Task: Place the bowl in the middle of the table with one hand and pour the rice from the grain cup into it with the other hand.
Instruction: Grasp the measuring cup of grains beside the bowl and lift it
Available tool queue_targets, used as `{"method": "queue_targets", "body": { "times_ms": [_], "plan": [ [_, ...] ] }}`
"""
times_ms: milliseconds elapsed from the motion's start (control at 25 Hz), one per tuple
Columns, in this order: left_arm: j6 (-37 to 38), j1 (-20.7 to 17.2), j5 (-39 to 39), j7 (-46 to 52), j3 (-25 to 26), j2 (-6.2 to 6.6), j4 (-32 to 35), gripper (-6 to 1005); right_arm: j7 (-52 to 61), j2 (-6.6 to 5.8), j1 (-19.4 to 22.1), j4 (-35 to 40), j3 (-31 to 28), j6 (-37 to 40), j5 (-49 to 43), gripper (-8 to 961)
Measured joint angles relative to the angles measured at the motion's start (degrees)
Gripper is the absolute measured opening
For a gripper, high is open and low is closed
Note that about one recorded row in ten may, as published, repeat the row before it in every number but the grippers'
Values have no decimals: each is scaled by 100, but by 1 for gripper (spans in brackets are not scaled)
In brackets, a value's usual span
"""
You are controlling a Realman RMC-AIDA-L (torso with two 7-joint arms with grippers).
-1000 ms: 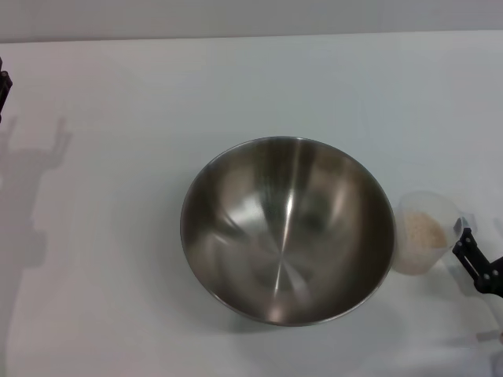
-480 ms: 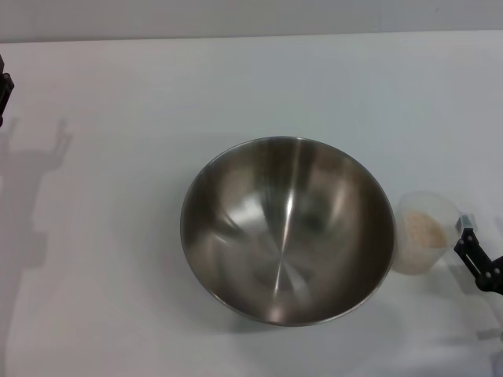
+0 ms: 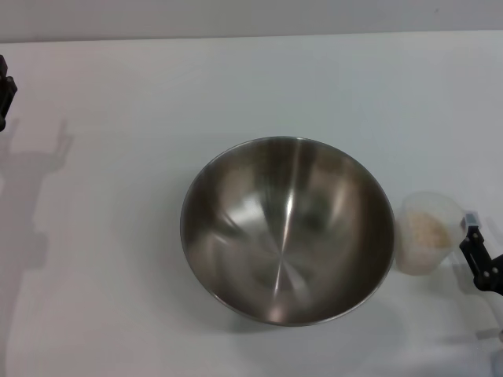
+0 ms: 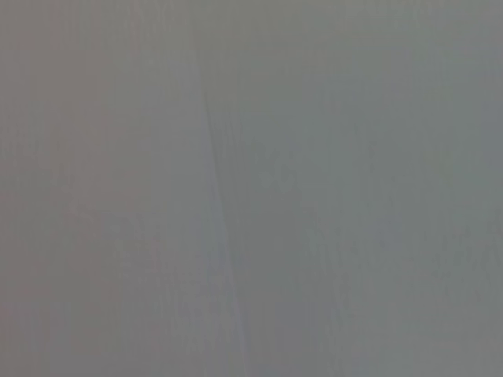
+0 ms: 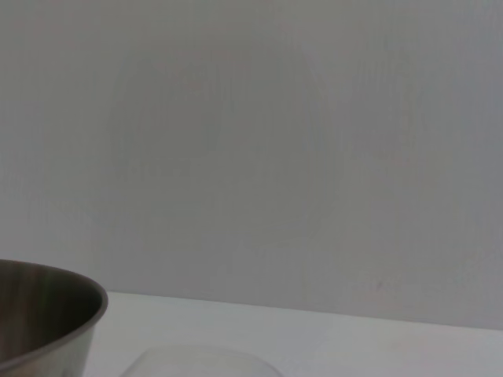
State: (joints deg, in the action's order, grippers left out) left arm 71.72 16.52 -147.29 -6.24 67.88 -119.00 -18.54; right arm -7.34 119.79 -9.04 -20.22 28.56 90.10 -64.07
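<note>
Near the middle of the desk [image 3: 118, 94] sits the bowl [image 3: 287, 229], upright, its inside bare steel. Just beside its right rim stands the grain cup [image 3: 427, 233], rice [image 3: 427, 229] heaped pale inside. My right end effector [image 3: 481, 259] is close by the cup's right side at the desk's right edge; it is open. My left end effector [image 3: 5, 90] is at the far left edge, with wide bare desk between it and the bowl.

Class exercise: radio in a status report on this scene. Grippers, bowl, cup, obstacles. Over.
Right gripper beside the cup, not holding it. Left gripper parked at table edge. Bowl mid-table, empty; rice in cup. Nothing in the way.
</note>
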Motion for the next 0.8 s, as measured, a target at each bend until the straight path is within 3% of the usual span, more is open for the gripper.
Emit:
{"method": "queue_targets", "body": {
  "times_ms": [400, 680, 800],
  "plan": [
    [6, -3, -2, 0, -64, -9, 1, 827, -7, 5, -18, -12, -60, 25, 27, 318],
    [23, -30, 0, 0, -97, -9, -2, 827, -16, 9, -17, -47, -242, 16, 47, 94],
    [26, -41, -1, 0, -135, -9, -8, 827, -17, 9, 16, -52, -292, 120, 47, 47]
  ]
}}
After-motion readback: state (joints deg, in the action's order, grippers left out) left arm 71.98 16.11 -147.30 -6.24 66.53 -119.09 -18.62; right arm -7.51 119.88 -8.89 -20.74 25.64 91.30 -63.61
